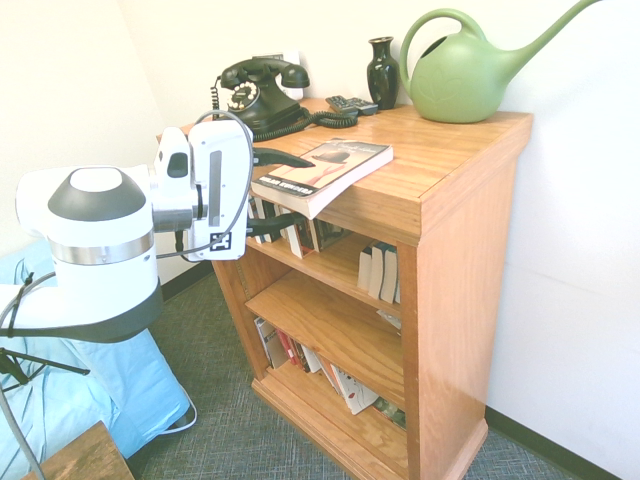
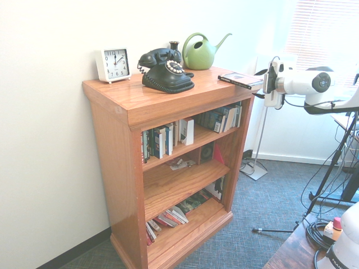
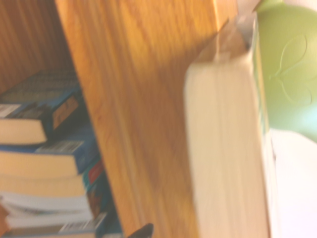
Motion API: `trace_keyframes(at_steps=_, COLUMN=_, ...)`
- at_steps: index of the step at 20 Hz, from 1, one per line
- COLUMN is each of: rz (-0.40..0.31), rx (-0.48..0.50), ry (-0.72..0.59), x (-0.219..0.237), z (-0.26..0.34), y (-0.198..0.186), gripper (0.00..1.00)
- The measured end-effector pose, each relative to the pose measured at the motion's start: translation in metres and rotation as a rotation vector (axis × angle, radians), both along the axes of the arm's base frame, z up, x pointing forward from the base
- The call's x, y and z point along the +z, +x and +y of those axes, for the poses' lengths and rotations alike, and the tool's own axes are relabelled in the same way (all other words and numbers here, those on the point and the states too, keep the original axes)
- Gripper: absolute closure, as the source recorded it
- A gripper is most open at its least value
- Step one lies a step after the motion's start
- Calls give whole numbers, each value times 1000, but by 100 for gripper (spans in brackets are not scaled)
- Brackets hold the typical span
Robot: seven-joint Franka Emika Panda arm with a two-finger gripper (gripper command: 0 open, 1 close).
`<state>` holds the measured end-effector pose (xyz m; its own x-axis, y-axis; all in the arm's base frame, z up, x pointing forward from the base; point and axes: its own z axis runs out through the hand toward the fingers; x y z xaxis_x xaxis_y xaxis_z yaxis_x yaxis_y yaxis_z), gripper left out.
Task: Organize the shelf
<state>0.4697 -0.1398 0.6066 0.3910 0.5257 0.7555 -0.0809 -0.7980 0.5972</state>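
Note:
The shelf is an oak bookcase with three open tiers holding books. A paperback book lies flat on its top and overhangs the front corner. My gripper is open at that overhanging end, with one finger above the cover and the other below the top board's edge. In the wrist view the book's pale page edge shows beside the wooden top edge, with shelved books under it.
On the top stand a black rotary telephone, a dark vase, a green watering can, a remote and a white clock. A blue bag lies on the floor beside the arm.

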Motion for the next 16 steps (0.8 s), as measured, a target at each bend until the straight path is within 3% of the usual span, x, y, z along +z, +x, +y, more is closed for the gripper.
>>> trace_keyframes(at_steps=5, rz=-2, rx=10, ry=-9, x=1, z=-2, y=28, gripper=0)
trace_keyframes(at_steps=6, rz=-3, rx=10, ry=-10, x=1, z=-3, y=32, gripper=100)
trace_keyframes(at_steps=16, rz=-12, rx=8, ry=-5, x=4, z=-5, y=40, gripper=100)
